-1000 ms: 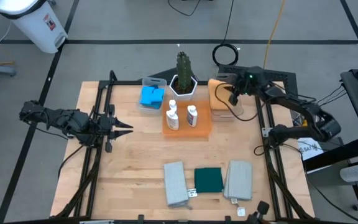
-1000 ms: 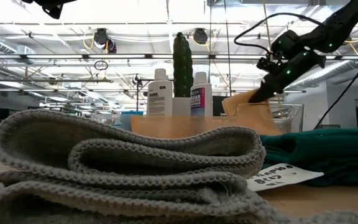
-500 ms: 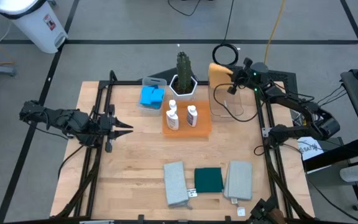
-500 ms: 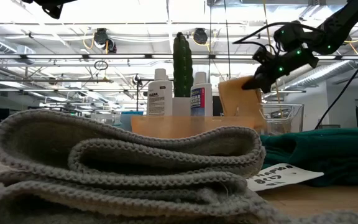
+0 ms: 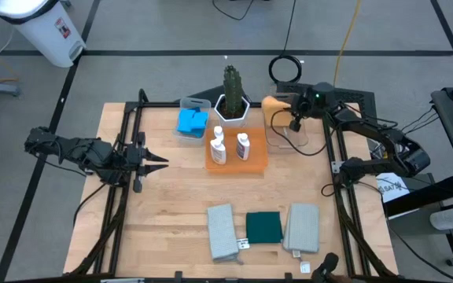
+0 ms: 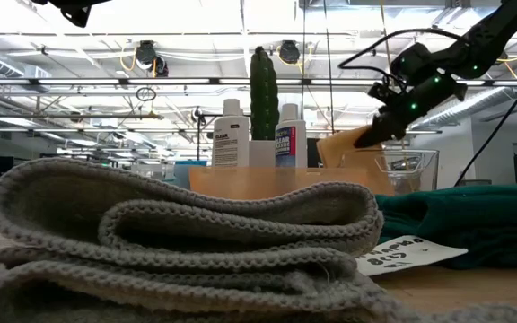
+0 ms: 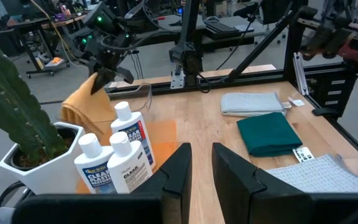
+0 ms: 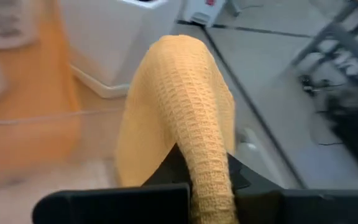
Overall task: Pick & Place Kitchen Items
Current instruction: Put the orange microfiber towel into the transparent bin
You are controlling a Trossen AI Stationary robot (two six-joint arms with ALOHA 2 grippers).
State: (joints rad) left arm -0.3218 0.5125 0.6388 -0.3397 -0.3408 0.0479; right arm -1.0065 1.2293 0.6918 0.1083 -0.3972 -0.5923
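Lowered from its raised position, the orange cloth [image 5: 273, 107] hangs pinched in my right gripper [image 5: 293, 123] above the clear bin [image 5: 288, 138], so release comes next; my left gripper [image 5: 154, 161] waits narrow at the table's left edge.

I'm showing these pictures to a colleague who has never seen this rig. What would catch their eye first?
Probably the orange cloth hanging from the right pincer, shut on it above the clear bin at the table's far right. Next, the tall cactus in its white pot at the far edge, with three white bottles on the orange tray in front of it. The left pincer waits at the table's left side.
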